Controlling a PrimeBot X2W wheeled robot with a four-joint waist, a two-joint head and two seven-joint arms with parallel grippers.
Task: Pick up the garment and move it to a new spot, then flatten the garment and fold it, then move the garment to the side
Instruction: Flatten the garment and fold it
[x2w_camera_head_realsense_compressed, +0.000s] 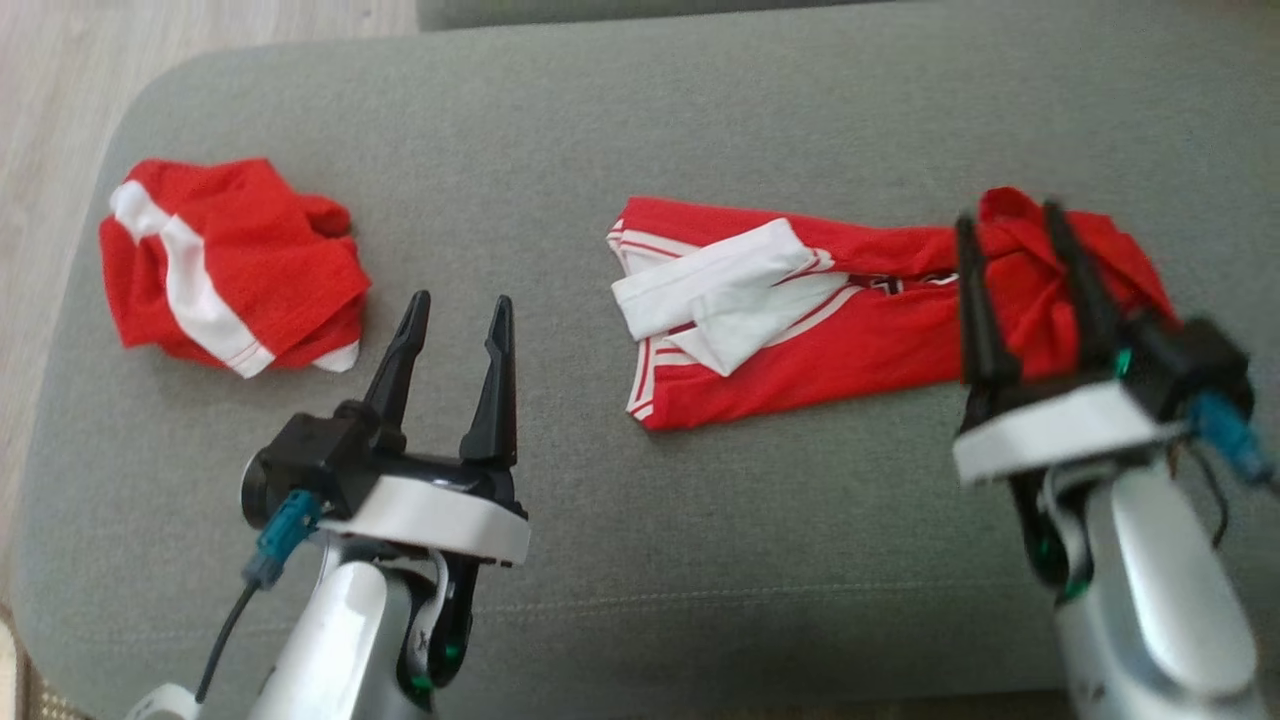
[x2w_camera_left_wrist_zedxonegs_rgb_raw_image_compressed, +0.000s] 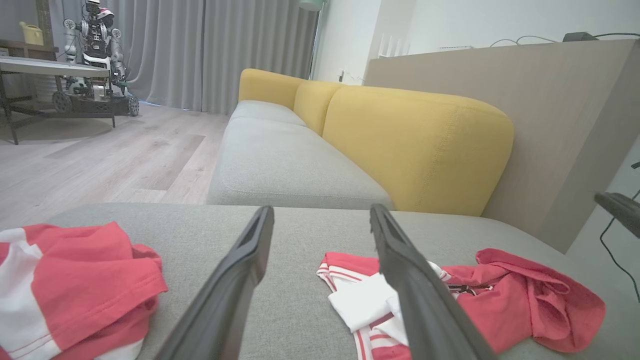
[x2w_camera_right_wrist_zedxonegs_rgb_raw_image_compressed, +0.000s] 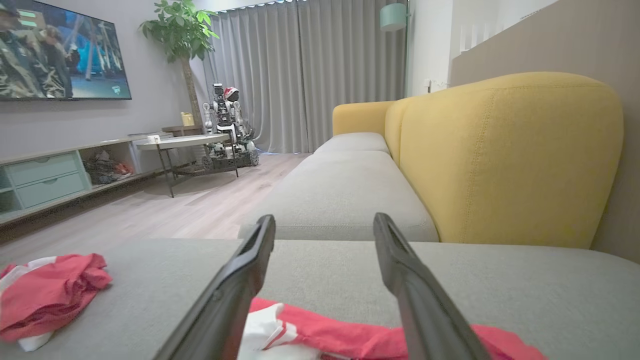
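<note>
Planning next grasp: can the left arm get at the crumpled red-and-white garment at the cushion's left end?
Probably yes. The left tool is open, just beside the crumpled garment, with bare grey cushion between them and nothing in the way.

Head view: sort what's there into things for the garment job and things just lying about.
Job: long red-and-white garment, right gripper, left gripper, grey cushion.
Lying about, it seems: crumpled red garment at the left, wooden floor.

Garment (x2w_camera_head_realsense_compressed: 800, 340) lies mid-right on the cushion (x2w_camera_head_realsense_compressed: 700, 560), bundle (x2w_camera_head_realsense_compressed: 230, 265) far left, left claw (x2w_camera_head_realsense_compressed: 460, 298) in front between them, right claw (x2w_camera_head_realsense_compressed: 1008, 215) over garment's right end.
</note>
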